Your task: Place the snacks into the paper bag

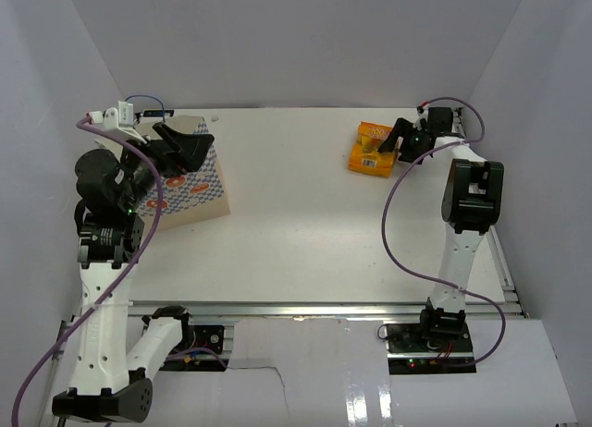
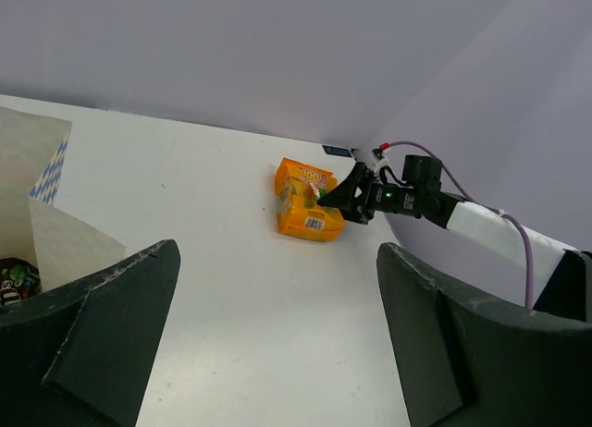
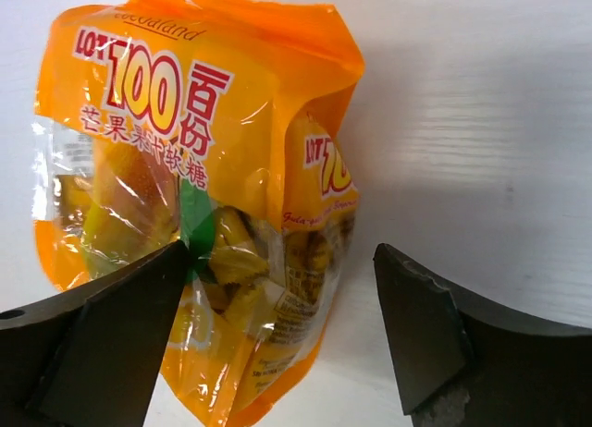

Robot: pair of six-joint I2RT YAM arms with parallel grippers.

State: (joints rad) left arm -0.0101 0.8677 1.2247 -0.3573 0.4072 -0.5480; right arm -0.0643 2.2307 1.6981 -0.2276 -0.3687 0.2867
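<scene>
Orange pouch (image 1: 372, 150) lying near far right corner; we are poising right gripper (image 1: 388, 142) at it, jaws apart for pinch. We are hovering left gripper (image 1: 188, 150), also apart, at paper bag (image 1: 199, 198), far left corner.

A robotics lab test cell. A white worktop (image 1: 305, 242) is boxed in by plain pale walls (image 1: 296, 39). Two robot arms (image 1: 106, 261) (image 1: 462, 233) are bolted to a metal rail (image 1: 314, 308) at its near edge, with purple cables (image 1: 393, 225) trailing from them.
</scene>
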